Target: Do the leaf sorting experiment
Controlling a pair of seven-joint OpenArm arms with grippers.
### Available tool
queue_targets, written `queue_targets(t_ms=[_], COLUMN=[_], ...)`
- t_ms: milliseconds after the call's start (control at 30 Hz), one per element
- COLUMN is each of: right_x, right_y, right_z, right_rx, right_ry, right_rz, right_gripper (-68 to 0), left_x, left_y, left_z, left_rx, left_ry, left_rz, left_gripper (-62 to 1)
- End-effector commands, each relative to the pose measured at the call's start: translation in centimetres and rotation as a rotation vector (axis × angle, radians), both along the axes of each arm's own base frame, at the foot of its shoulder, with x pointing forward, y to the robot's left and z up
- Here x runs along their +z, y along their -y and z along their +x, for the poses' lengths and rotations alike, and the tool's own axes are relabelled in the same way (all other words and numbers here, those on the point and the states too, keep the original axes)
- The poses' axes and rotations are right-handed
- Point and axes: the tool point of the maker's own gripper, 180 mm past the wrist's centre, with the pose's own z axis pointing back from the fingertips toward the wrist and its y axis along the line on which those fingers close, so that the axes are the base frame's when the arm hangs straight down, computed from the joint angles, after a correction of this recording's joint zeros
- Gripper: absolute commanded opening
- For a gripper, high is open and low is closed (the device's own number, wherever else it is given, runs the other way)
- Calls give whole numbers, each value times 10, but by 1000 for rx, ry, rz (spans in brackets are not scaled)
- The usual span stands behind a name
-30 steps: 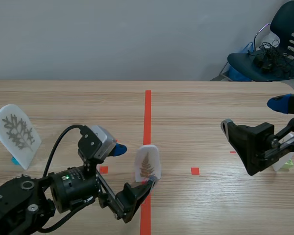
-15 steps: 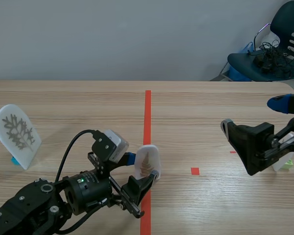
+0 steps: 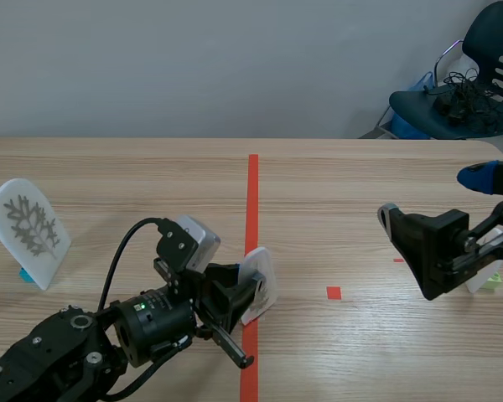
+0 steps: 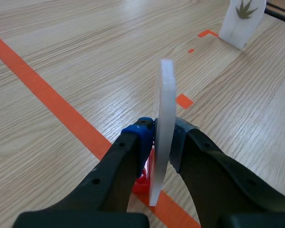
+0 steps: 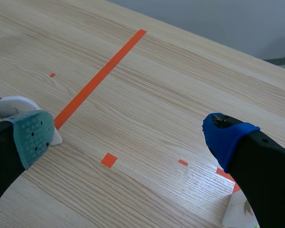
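My left claw (image 4: 162, 137) has closed. A second ago its fingers stood apart around the fern card (image 4: 165, 90) on the tape line (image 3: 253, 193), midway between the left and right edges of the table (image 3: 360, 167) and toward the near edge. Now both pads clamp the card edge-on and it leans, red base (image 4: 141, 180) low over the tape. The grasp looks made, so I judge lifting and sorting comes next. My right claw (image 5: 133, 135), fingers apart, has not moved near the right edge. The left card (image 3: 29, 226) and right card (image 4: 242, 19) stand by their edges.
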Motion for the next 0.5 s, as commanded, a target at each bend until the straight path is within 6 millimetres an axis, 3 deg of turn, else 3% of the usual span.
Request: queue_targets(t_ms=[0, 100, 233, 467], right_x=[9, 10, 10, 10], right_y=[6, 6, 6, 6], right_z=[6, 6, 6, 6], right_rx=[-11, -11, -11, -11], right_ry=[36, 36, 36, 36], right_rz=[-5, -4, -4, -4], right_gripper=[-20, -20, -20, -20], left_x=[27, 54, 81, 68], left_y=[0, -16, -61, -176], left_z=[0, 0, 6, 22], left_rx=[9, 43, 186, 602], left_ry=[27, 68, 98, 86], left_rz=[-74, -94, -121, -38], left_gripper=[-527, -527, -527, -526])
